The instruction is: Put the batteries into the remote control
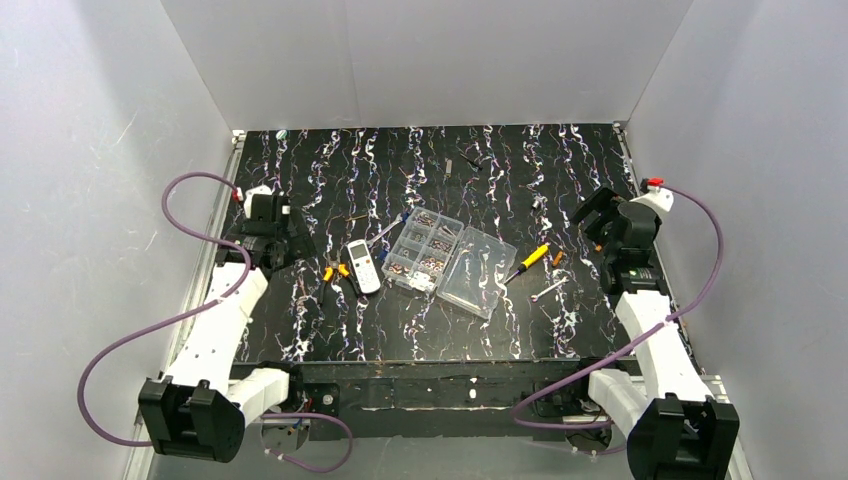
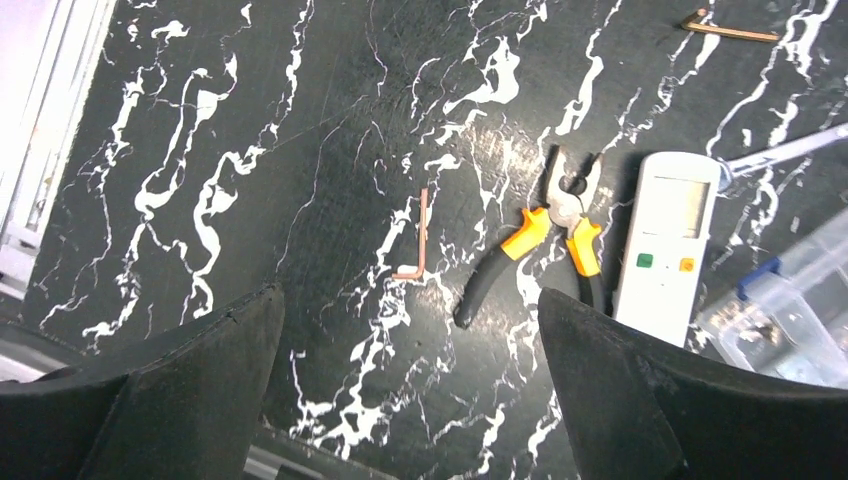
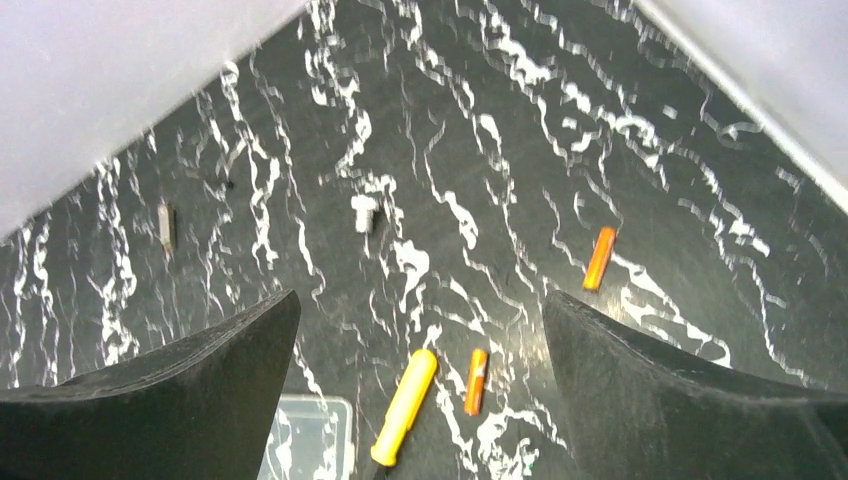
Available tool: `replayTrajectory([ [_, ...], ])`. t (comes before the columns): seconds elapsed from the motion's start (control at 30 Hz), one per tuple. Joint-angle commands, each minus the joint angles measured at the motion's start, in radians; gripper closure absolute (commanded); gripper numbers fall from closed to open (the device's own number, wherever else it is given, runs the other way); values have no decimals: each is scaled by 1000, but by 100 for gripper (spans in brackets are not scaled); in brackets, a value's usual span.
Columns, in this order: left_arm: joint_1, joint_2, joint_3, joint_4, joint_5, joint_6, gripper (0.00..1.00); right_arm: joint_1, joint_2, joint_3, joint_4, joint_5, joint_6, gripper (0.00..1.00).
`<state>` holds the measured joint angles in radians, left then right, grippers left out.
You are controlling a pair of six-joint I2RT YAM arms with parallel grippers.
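Note:
The white remote control (image 1: 363, 266) lies face up left of centre; in the left wrist view (image 2: 668, 245) its grey screen and its green and orange buttons show. Two orange batteries lie on the black mat at the right, one (image 3: 476, 381) beside the yellow screwdriver handle (image 3: 405, 405) and one (image 3: 599, 258) farther right. The first also shows in the top view (image 1: 558, 258). My left gripper (image 2: 408, 300) is open and empty, above the copper hex key left of the remote. My right gripper (image 3: 420, 297) is open and empty, above the batteries.
Orange-and-black pliers (image 2: 540, 235) lie just left of the remote, with a copper hex key (image 2: 422, 235) beyond them. A clear screw box (image 1: 425, 250) with its lid open (image 1: 478, 270) sits at centre. A small wrench (image 1: 548, 290) lies near the screwdriver (image 1: 530, 260). White walls enclose the mat.

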<state>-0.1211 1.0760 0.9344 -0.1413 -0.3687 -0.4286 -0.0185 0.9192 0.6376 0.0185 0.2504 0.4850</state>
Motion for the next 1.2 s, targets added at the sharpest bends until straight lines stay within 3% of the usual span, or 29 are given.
replayTrajectory([
  [0.0, 4, -27, 85, -310, 26, -17, 1, -1, 45, 49, -154, -164, -31, 0],
  [0.1, 11, -83, 60, -331, 77, -16, 0, -2, 77, 53, -139, -319, -63, 0],
  [0.33, 15, -190, -17, -342, 157, 80, 1, 27, 220, 184, -243, -408, -70, 8],
  [0.53, 26, -217, -76, -332, 196, 71, 1, 393, 335, 364, -307, -200, -124, 9],
  [0.73, 29, -241, -82, -340, 167, 74, 0, 667, 557, 603, -294, -285, -172, 13],
  [0.87, 30, -284, -100, -317, 196, 83, 1, 837, 720, 794, -310, -256, -264, 14],
  [1.17, 31, -289, -100, -320, 190, 108, 1, 965, 1080, 1130, -375, -268, -205, 25],
])
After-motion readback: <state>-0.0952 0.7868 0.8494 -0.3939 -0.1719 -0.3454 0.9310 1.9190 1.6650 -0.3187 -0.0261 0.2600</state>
